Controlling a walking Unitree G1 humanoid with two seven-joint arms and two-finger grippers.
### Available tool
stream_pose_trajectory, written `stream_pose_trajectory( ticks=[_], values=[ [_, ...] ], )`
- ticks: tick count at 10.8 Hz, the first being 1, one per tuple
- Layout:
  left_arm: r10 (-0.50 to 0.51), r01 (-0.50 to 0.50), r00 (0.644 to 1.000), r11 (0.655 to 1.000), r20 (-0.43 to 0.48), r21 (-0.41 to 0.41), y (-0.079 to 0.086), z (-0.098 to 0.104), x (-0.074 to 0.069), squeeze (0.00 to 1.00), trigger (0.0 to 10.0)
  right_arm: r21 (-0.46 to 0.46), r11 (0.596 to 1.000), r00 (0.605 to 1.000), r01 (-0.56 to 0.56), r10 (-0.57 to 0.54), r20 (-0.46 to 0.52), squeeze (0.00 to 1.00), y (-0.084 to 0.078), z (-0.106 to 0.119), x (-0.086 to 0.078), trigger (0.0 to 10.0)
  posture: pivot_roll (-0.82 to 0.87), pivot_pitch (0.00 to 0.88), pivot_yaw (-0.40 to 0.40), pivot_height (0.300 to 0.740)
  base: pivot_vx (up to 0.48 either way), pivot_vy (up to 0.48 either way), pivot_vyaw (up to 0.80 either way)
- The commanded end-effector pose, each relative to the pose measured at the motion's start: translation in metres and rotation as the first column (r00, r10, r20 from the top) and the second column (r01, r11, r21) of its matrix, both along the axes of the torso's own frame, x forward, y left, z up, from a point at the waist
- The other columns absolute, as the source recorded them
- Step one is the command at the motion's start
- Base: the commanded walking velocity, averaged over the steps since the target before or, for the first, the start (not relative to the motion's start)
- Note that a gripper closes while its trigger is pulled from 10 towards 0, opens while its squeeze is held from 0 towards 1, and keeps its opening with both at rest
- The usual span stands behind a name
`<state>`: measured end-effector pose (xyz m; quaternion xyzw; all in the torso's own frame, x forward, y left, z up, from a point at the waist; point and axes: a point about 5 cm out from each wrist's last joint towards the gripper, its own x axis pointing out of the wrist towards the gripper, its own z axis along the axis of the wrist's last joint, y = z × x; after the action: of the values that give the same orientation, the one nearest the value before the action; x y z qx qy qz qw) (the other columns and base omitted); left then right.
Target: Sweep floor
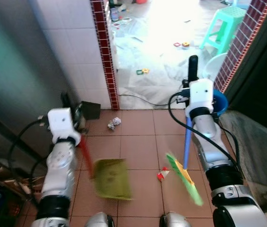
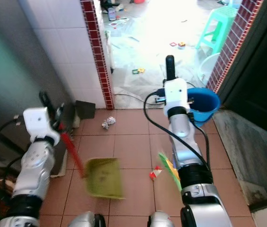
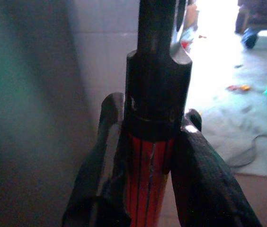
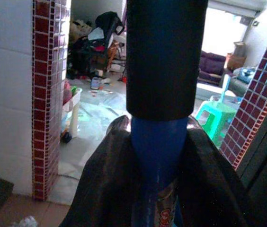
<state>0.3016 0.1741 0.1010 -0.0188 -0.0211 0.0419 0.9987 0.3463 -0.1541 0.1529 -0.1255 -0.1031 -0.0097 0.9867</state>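
Observation:
My left gripper point(image 3: 150, 118) is shut on the red handle point(image 1: 84, 153) of an olive-green dustpan point(image 1: 112, 178), whose pan rests low over the terracotta tiles in front of me. My right gripper point(image 4: 159, 127) is shut on the blue broom handle point(image 1: 187, 142), just below its black cap point(image 1: 192, 67). The broom's green bristles point(image 1: 186, 180) touch the floor on the right. A small red-and-white scrap point(image 1: 162, 174) lies between pan and bristles. A crumpled paper ball point(image 1: 114, 123) sits farther ahead near the pillar.
A red-tiled pillar point(image 1: 106, 56) and white tiled wall stand on the left, and a dark flat object point(image 1: 91, 109) lies at the wall's base. A blue bucket point(image 2: 202, 104) is close behind the right arm. Beyond are a green stool point(image 1: 223, 26), scattered toys point(image 1: 142, 71) and a cable point(image 1: 138, 99).

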Motion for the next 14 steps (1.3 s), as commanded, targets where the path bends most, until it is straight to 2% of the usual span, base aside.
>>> stream_pose_trajectory(
  ticks=[1,2,4,6,8,10,11,12,13,14],
  values=[
    [0.031,-0.031,0.996,1.0,0.081,0.003,0.006,0.019,0.006,0.0,10.0,-0.034,0.999,0.996,0.007,-0.004,0.092,0.0,0.002,0.018,0.0,10.0,-0.09,0.031,0.065,0.74,0.0,0.0,0.0],
    [0.024,-0.025,0.998,1.0,0.061,0.001,0.009,0.014,0.006,0.0,10.0,-0.068,0.998,0.995,0.01,-0.004,0.095,0.0,0.003,0.017,-0.001,10.0,-0.09,0.036,0.064,0.74,0.0,0.0,0.0],
    [0.013,-0.013,1.0,0.999,0.008,-0.037,0.007,0.001,0.003,0.0,10.0,-0.068,0.998,0.996,0.011,-0.004,0.091,0.0,0.003,0.015,-0.002,10.0,-0.09,0.034,0.049,0.74,0.0,0.0,0.0],
    [0.019,-0.019,1.0,0.998,-0.006,-0.052,-0.001,-0.006,-0.001,0.0,10.0,-0.084,0.996,0.998,-0.016,0.021,0.062,0.0,0.0,0.011,-0.001,10.0,-0.09,0.009,-0.01,0.74,0.0,0.0,0.0],
    [0.054,-0.054,0.999,0.998,-0.007,-0.041,-0.005,-0.012,-0.007,0.0,10.0,-0.107,0.992,0.996,-0.062,0.069,0.06,0.0,0.009,0.014,0.003,10.0,-0.08,0.0,-0.036,0.74,0.0,0.0,0.0],
    [0.047,-0.047,0.999,0.998,0.001,-0.041,-0.007,-0.013,-0.01,0.0,10.0,-0.11,0.992,0.995,-0.059,0.067,0.072,0.0,0.009,0.014,0.002,10.0,-0.09,0.0,-0.007,0.74,0.0,0.0,0.0],
    [0.057,-0.056,0.998,0.998,0.006,-0.024,-0.008,-0.017,-0.018,0.0,10.0,-0.119,0.992,0.996,-0.033,0.042,0.075,0.0,0.001,0.007,-0.005,10.0,-0.1,0.0,0.036,0.74,0.0,0.0,0.0],
    [0.09,-0.09,0.996,0.995,-0.004,-0.048,-0.006,-0.019,-0.019,0.0,10.0,-0.112,0.994,0.998,0.007,0.001,0.068,0.0,-0.006,0.005,-0.003,10.0,-0.09,0.0,0.022,0.74,0.0,0.0,0.0],
    [0.105,-0.104,0.994,0.994,0.036,-0.026,-0.003,-0.011,-0.017,0.0,10.0,-0.1,0.995,0.997,0.026,-0.019,0.076,0.0,-0.007,0.014,0.007,10.0,-0.08,0.0,0.026,0.74,0.0,0.0,0.0],
    [0.061,-0.062,0.997,0.998,0.05,0.007,-0.001,-0.01,-0.012,0.0,10.0,-0.139,0.99,0.994,-0.012,0.027,0.102,0.0,-0.001,0.017,0.008,10.0,-0.09,0.0,0.024,0.74,0.307,0.0,0.0]
  ],
)
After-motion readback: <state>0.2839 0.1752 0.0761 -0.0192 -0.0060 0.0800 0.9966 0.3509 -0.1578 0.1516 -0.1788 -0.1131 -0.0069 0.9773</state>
